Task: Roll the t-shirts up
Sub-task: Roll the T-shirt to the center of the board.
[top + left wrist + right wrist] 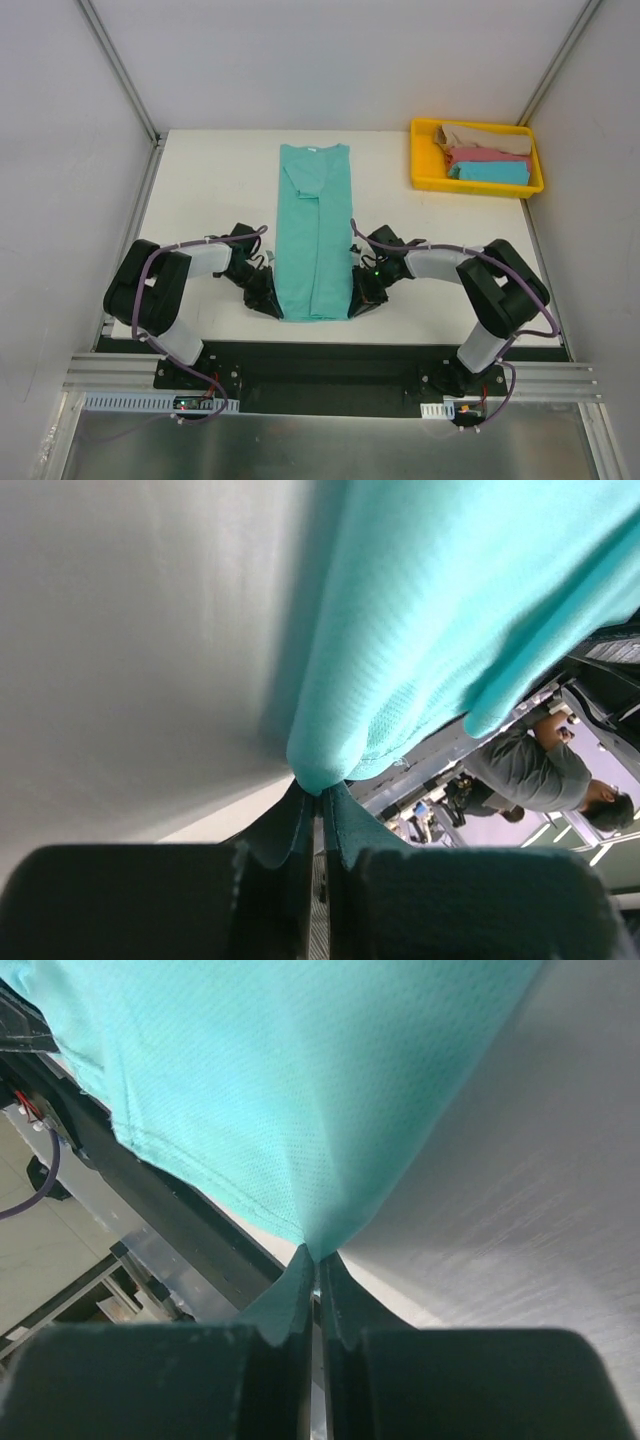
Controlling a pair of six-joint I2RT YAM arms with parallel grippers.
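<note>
A sea-green t-shirt (314, 230), folded into a long narrow strip, lies lengthwise on the white table, collar at the far end. My left gripper (272, 306) is shut on its near left corner (330, 750). My right gripper (356, 306) is shut on its near right corner (320, 1215). In both wrist views the teal cloth runs up from the pinched fingertips. Tan (487, 137), pink (487, 155) and sky-blue (490, 172) t-shirts lie folded in the tray.
A yellow plastic tray (421, 160) stands at the far right corner of the table. White walls enclose the table on the left, back and right. The black base rail (320, 362) runs along the near edge.
</note>
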